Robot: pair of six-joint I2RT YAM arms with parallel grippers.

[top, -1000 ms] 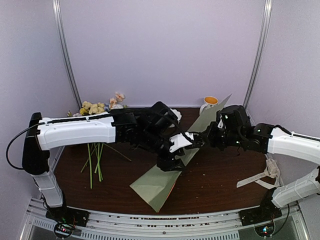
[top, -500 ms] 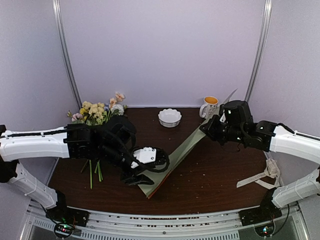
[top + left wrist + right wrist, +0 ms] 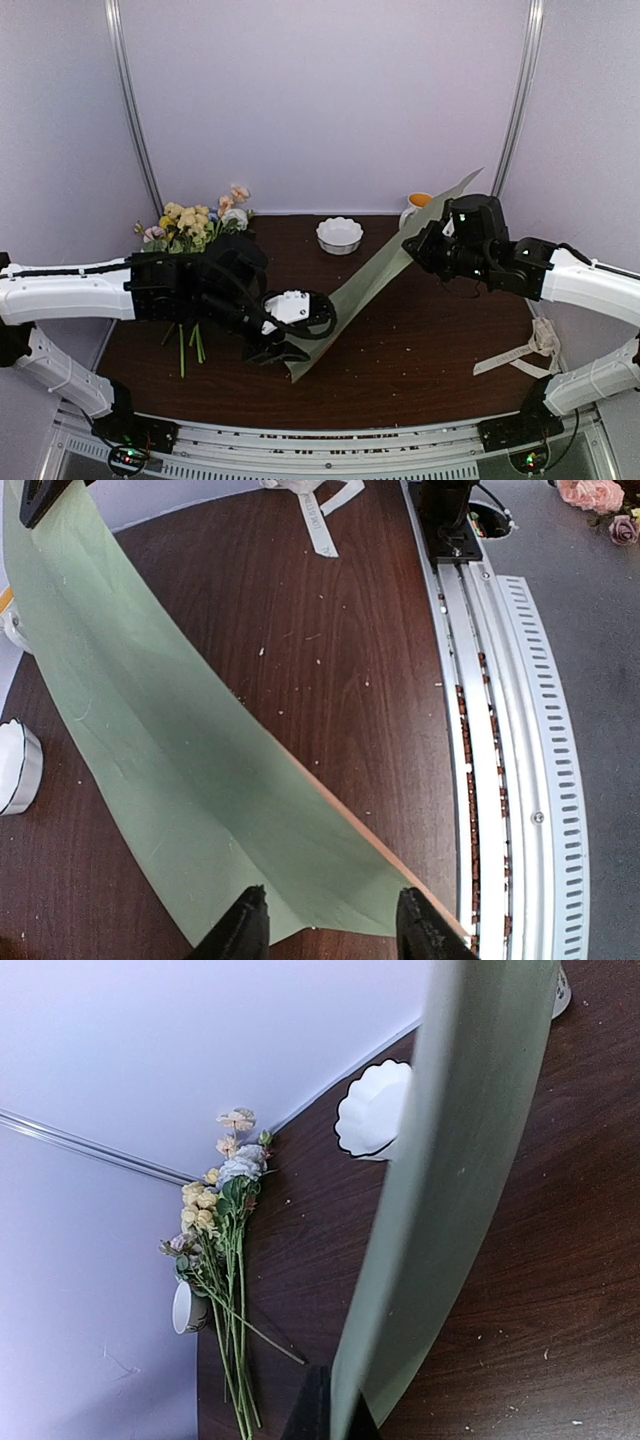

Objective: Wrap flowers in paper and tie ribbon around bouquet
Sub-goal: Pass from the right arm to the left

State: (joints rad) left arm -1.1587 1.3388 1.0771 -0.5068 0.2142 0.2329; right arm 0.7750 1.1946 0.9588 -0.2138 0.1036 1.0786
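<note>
Sage-green paper (image 3: 365,290), dark brown table (image 3: 440,340)

L arm (image 3: 70,292): long white shell, blk joint blocks, white plate nr the tip.
R arm (image 3: 590,285): same build, white tubes, blk motor housings.
Cable (image 3: 572,254): thin, blk, along R arm's top.
L fingers (image 3: 245,928): matte blk, rounded tips.
Bases (image 3: 130,432): blk, tiny red/green LEDs.

No readable text (ribbon (image 3: 318,527) marks too small).
</note>
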